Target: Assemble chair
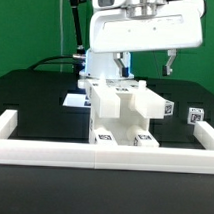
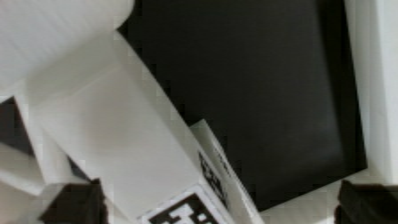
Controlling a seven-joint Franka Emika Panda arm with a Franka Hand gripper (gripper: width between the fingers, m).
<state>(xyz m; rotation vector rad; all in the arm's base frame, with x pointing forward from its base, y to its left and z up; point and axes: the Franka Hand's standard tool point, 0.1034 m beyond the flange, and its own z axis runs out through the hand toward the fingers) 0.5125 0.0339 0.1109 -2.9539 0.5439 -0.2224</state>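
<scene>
The chair (image 1: 120, 107) stands partly joined in the middle of the black table: a blocky white body with upright posts and small tags on its front feet. My gripper (image 1: 146, 64) hangs just above it, fingers wide apart and empty. In the wrist view the gripper (image 2: 222, 206) is open, with dark fingertips (image 2: 71, 206) at both lower corners. A white chair piece (image 2: 125, 130) with a black-and-white tag (image 2: 189, 210) lies below and between them, apart from both fingers.
The long low white border frame (image 1: 103, 151) runs along the front and up both sides. One small tagged white piece sits at the exterior view's right. The marker board (image 1: 73, 98) lies flat behind the chair on the left.
</scene>
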